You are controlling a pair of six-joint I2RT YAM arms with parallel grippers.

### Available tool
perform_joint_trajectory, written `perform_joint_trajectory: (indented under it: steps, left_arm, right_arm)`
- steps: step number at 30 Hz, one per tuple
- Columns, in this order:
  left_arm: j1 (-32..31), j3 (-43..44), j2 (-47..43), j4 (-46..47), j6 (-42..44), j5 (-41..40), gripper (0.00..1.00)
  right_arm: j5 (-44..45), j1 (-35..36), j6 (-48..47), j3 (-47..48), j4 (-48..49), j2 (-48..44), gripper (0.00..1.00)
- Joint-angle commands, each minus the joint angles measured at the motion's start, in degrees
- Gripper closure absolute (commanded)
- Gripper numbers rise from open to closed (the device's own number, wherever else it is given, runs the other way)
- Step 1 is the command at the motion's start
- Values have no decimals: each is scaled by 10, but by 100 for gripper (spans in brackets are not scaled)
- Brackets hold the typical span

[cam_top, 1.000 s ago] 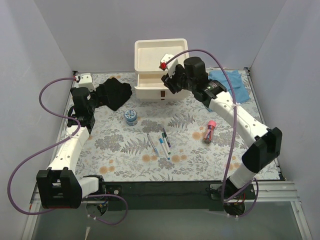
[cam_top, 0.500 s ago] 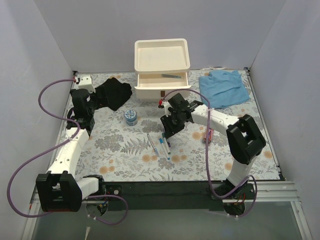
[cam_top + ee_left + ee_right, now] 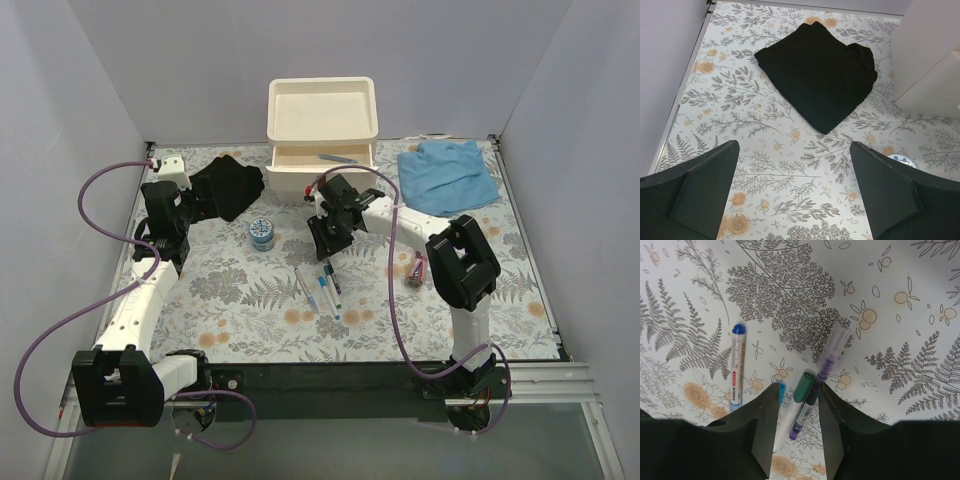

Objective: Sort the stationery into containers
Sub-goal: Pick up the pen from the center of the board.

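Observation:
The cream organiser (image 3: 322, 112) stands at the back with its top drawer pulled out and a slim pen (image 3: 343, 157) lying in it. My right gripper (image 3: 326, 243) (image 3: 799, 387) is low over the group of pens (image 3: 320, 285) on the mat. Its jaws are open and straddle a green-capped white marker (image 3: 803, 388) and a purple pen with a clear cap (image 3: 829, 356), with a gap left on the marker's side. A blue-capped white pen (image 3: 737, 365) lies to the left. My left gripper (image 3: 178, 203) (image 3: 795, 200) hangs wide open and empty over the mat. The blue tub (image 3: 262, 233) and pink-capped tube (image 3: 420, 267) lie apart.
A black cloth (image 3: 226, 186) (image 3: 820, 70) lies just ahead of my left gripper, next to the organiser. A blue cloth (image 3: 448, 175) is at the back right. Grey walls close in the floral mat (image 3: 250, 320) on three sides.
My right arm has swung from the open drawer down to the pens on the mat, and its jaws have narrowed. A pen now shows in the drawer. The left arm is still.

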Motion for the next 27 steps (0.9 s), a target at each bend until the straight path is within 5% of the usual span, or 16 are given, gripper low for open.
perform_joint_trajectory:
  steps: [1,21,23,24,27]
  left_arm:
    - [4,0,-20,2,-2,-12,5]
    - [4,-18,-18,10,-7,-11,5]
    - [4,-18,-19,9,-6,-13,5]
    - [4,-18,-19,9,-6,-11,5]
    - [4,-18,-18,9,-7,-10,5]
  right_arm:
    - [46,4,22,20,14,17,54]
    - [131,37,33,6,27,81,58]
    - [130,39,33,-2,27,75,70]
    - [130,42,32,-4,26,71,86]
    - [130,42,29,-23,18,40,99]
